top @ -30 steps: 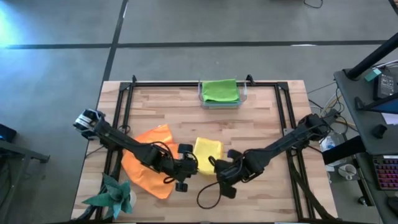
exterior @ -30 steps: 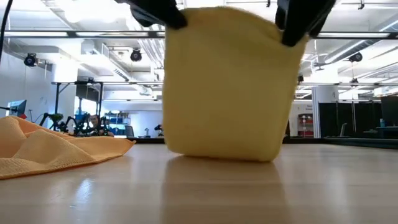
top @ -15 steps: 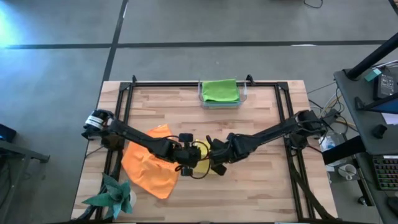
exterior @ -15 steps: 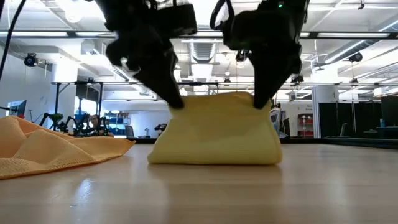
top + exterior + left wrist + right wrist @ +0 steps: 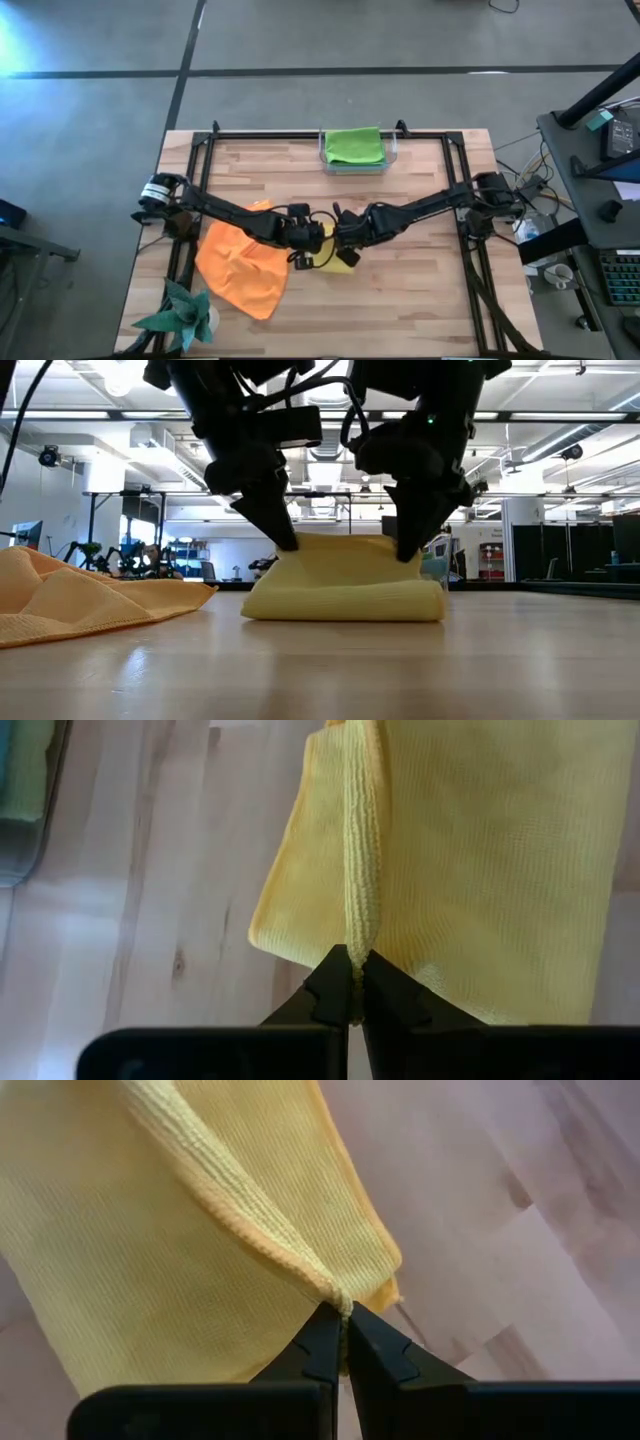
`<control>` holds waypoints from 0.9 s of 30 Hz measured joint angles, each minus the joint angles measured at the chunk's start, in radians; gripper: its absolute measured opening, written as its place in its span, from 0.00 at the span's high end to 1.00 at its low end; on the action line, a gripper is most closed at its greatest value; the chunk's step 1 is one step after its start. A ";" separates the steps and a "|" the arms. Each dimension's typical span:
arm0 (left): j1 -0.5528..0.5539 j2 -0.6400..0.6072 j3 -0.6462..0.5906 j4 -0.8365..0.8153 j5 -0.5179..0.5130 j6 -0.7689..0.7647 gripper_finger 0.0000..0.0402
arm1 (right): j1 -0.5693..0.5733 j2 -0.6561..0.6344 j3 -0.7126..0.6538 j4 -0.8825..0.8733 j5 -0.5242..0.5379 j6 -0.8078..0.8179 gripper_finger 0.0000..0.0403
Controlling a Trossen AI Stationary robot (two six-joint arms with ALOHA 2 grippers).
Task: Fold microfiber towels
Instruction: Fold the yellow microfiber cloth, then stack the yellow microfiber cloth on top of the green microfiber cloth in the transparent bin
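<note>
Yellow towel [image 5: 345, 585] lies folded on the bench [image 5: 420, 300] just beside the orange towel [image 5: 238, 270], and I have both hands pinched tight on its top edge, the left hand [image 5: 285, 540] on the orange-towel side and the right hand [image 5: 405, 550] on the far side. If I let go unevenly or pull away while fibres cling to the fingers, I judge the top layer drags and skews. Pushing it further toward the orange towel could also bunch the fold.
</note>
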 joint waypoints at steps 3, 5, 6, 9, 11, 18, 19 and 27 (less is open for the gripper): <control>0.003 0.000 0.000 0.000 0.001 0.000 1.00 | -0.003 0.000 0.000 0.000 0.000 0.001 0.98; 0.004 0.000 0.000 -0.001 0.001 0.000 1.00 | -0.002 0.000 0.001 -0.001 -0.001 0.002 0.98; 0.004 0.000 0.000 -0.001 0.001 0.002 0.99 | -0.002 0.000 0.001 0.000 -0.001 0.002 0.97; 0.004 0.000 -0.002 0.004 0.001 0.033 0.95 | -0.003 0.000 0.001 -0.011 -0.001 0.002 0.95; 0.004 0.001 -0.003 0.018 0.001 0.059 0.92 | -0.003 0.000 -0.001 -0.017 -0.001 0.000 0.92; 0.023 0.001 -0.003 0.039 -0.006 0.079 0.79 | -0.017 0.000 -0.001 -0.024 0.036 0.022 0.78; 0.027 0.001 -0.003 0.040 -0.008 0.079 0.77 | -0.020 0.000 -0.001 -0.023 0.049 0.018 0.76; 0.048 -0.016 0.040 -0.084 -0.010 0.053 0.69 | -0.028 -0.050 0.000 -0.102 0.043 -0.008 0.67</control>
